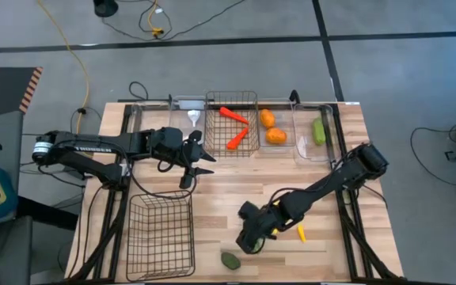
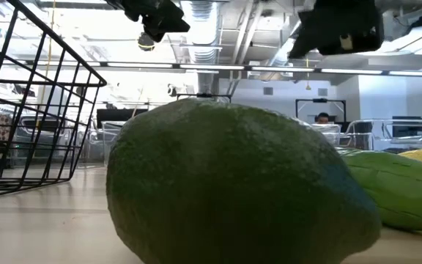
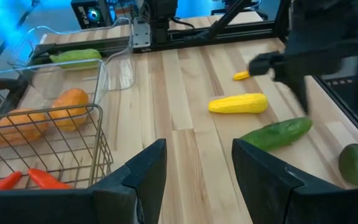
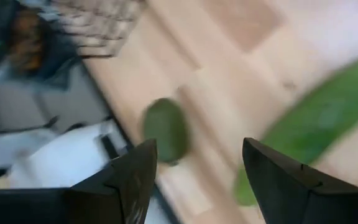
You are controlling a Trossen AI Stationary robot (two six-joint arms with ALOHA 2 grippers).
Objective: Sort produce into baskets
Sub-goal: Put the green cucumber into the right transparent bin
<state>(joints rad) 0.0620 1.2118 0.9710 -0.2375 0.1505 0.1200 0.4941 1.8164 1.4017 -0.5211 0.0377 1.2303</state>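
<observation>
Beneath the right tool (image 1: pixel 253 237) — released — a cucumber (image 3: pixel 274 133) lies mostly hidden.

Grey concrete floor (image 1: pixel 386 79) around a light wooden table (image 1: pixel 220 178), crossed by dark tape lines (image 1: pixel 212 41). Yellow cable (image 1: pixel 76 59) snaking over the floor at the upper left, black cables (image 1: pixel 438 146) at the right. Black-and-orange hazard strip (image 1: pixel 6 83) at the left edge. Beyond the table, an open office: exposed ceiling ducts (image 2: pixel 211 22), long strip lights (image 2: pixel 196 67), chairs (image 2: pixel 365 132), a seated person (image 2: pixel 322 118) far back.
</observation>
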